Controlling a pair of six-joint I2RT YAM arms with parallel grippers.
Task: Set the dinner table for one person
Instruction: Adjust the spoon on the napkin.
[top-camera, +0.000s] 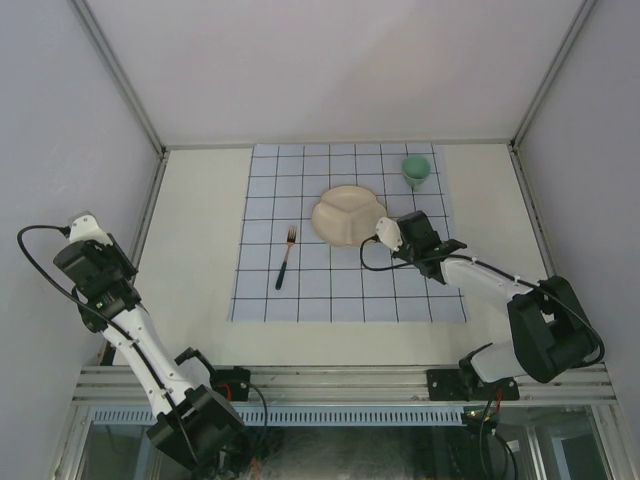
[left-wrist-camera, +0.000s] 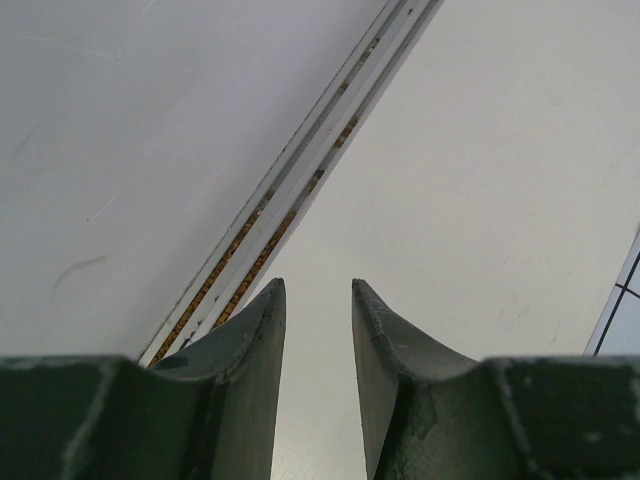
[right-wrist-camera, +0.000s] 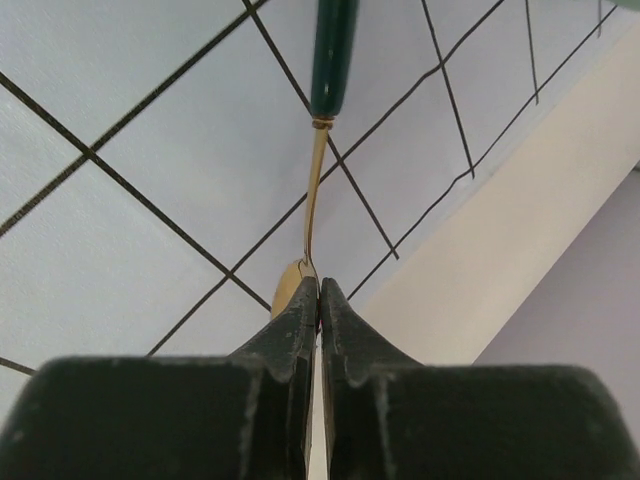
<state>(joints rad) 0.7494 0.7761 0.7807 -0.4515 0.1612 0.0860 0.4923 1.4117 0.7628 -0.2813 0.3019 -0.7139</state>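
The cream-white dinner table (top-camera: 200, 230) carries a pale-blue grid cloth (top-camera: 340, 290). On the cloth lie a cream divided plate (top-camera: 347, 215), a fork (top-camera: 286, 257) with a dark handle left of it, and a green cup (top-camera: 416, 171) at the back right. My right gripper (top-camera: 412, 240) sits just right of the plate. In the right wrist view it (right-wrist-camera: 319, 285) is shut on the gold bowl of a spoon (right-wrist-camera: 315, 180) with a dark green handle, low over the cloth. My left gripper (top-camera: 95, 270) is open and empty at the table's far left edge.
A metal rail (left-wrist-camera: 300, 190) and a white side wall run along the table's left edge, right by my left gripper (left-wrist-camera: 318, 285). The cloth's right edge and bare table (right-wrist-camera: 500, 260) lie close to the spoon. The arm bases stand at the near edge.
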